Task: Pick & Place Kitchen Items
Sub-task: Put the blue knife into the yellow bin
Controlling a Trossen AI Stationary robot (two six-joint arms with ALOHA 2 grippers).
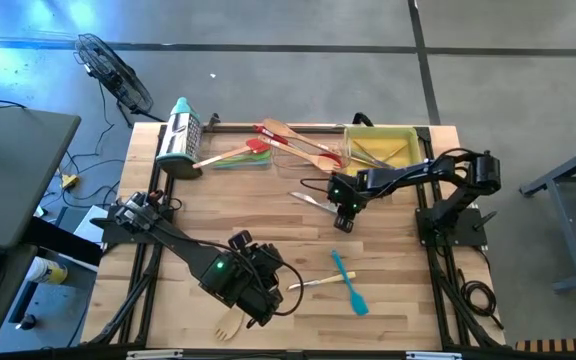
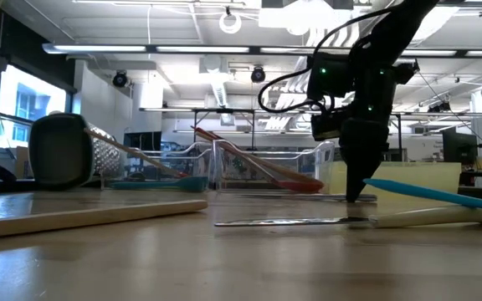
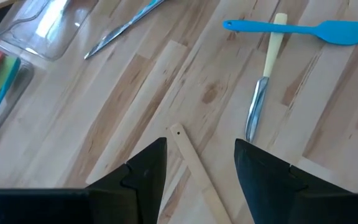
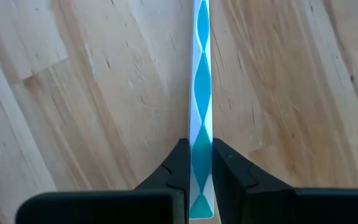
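right gripper (image 4: 201, 171) is down at mid-table, fingers pinched on a teal-and-white knife handle (image 4: 201, 93) lying flat on the table (image 4: 73, 124). judgement: lift straight up, keep the knife level, then carry to the yellow tray (image 1: 383, 148). left gripper (image 3: 197, 171) hovers spread over a wooden stick (image 3: 194, 171).

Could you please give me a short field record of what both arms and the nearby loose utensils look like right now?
Right gripper: jaws closed on a teal-patterned handle, down at the tabletop
Left gripper: jaws open over a wooden handle, near the front edge
Loose nearby: blue spatula crossing a pale-handled knife
Yellow tray: back right, utensils inside
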